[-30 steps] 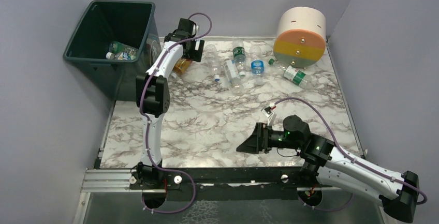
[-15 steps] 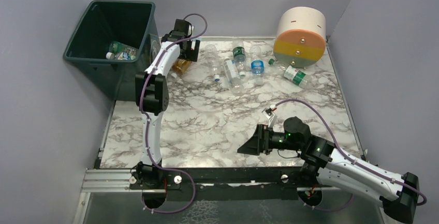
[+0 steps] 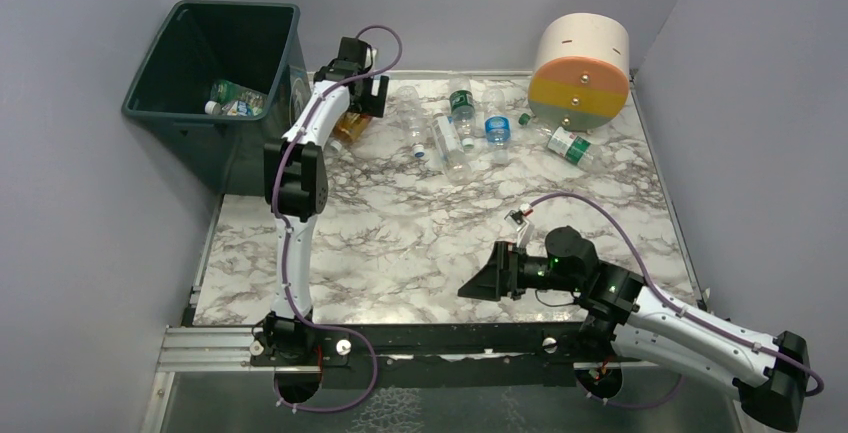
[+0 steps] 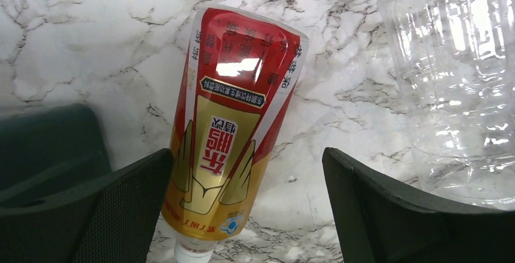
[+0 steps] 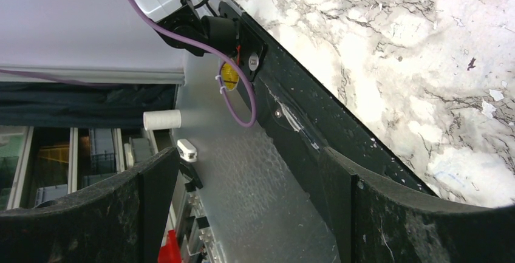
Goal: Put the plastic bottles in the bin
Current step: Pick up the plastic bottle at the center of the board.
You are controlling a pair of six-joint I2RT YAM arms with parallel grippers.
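Bottles of clear ribbed plastic lie scattered toward 12 o'clock on the white marbled worktop in the overhead view, near a big cream, orange and yellow cylinder at 1 o'clock. The dark green tapered plastic bin stands at 10 o'clock past the worktop's corner, with a few labelled bottles lying inside. The left fingers hang over an amber plastic bottle just beside the bin. The right fingers sit at 5 o'clock, well apart from every bottle, so the left arm is the nearer.

From the left wrist, the amber plastic bottle, its glossy label red and gold, lies flat between the wide-apart left fingers. It sits close by the 9 o'clock one, its long axis running from 1 to 7 o'clock with the pale cap end low. Closing should meet its smooth round sides nearly square.

From the right wrist, the right fingers stand apart on nothing, facing the black near rail.
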